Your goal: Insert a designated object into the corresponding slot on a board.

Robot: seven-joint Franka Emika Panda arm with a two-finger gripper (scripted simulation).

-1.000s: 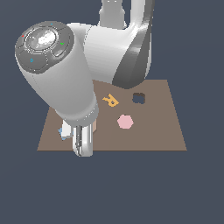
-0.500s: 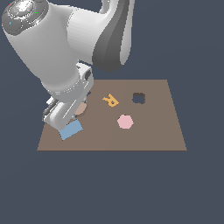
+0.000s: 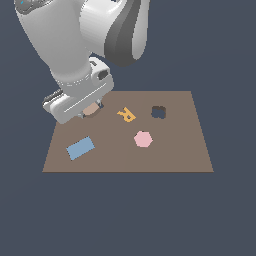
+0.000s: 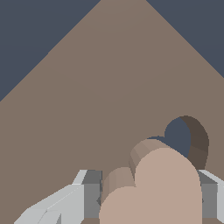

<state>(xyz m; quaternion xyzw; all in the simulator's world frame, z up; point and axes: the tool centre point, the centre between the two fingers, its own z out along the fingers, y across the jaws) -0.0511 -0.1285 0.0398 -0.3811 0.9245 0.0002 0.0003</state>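
We see a flat brown board (image 3: 165, 150) lying on a plain slate-blue ground that fills everything around it; no walls or furniture show. Taking the orange letter R (image 3: 126, 115) as our landmark, a pink hexagon (image 3: 143, 139) lies near it toward the board's near edge, a dark squarish notched hole (image 3: 158, 112) sits close by on the exterior view's right, and a light blue rectangle (image 3: 80, 148) lies well off toward the near corner on the exterior view's left. The hand (image 3: 90, 111) hangs low over the board just beside the R on the exterior view's left, its grey-white housing hiding most of what is under it. In the wrist view its grey fingers (image 4: 89, 197) are clamped on either side of the tan heart piece (image 4: 159, 192), which they grasp; just beyond the heart's lobes the dark heart-shaped slot (image 4: 186, 138) opens in the board, partly covered by the piece. We cannot tell whether the piece touches the board. Against the picture half a second back, the arm has swung farther from the blue rectangle, which now lies fully uncovered, and the hand stands closer to the R.
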